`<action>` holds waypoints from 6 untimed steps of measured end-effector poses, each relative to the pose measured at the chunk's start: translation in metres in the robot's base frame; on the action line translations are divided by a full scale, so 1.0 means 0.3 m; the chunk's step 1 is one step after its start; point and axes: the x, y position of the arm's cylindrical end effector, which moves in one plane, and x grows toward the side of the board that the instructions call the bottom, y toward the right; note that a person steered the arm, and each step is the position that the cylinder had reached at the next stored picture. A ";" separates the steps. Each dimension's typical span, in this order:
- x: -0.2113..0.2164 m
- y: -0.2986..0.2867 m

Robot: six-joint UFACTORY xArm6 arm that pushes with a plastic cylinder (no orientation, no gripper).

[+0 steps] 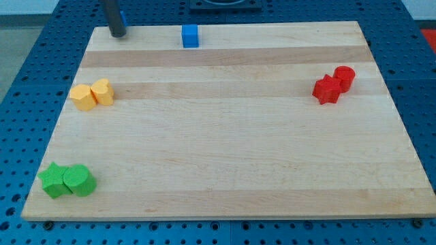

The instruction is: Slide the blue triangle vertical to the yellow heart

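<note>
— Containers anywhere? Writing?

— Just a wooden counter [225,170] carrying blocks; unlabelled, no readable lettering.

— And the blue one?

— Blue block [190,35], shape hard to make out, near the view's top edge, a little left of centre. Two yellow blocks, touching: [83,97] and [103,91], at the view's left, well apart from blue; the right one is the heart.

— Jaws?

— No jaws on this rig. My tip [118,33] at the top left, left of blue, not touching.

— Others?

— Red pair [334,84] right; green pair [67,181] bottom left.
</note>
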 end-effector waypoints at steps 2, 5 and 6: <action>0.110 -0.058; -0.085 0.231; -0.086 0.220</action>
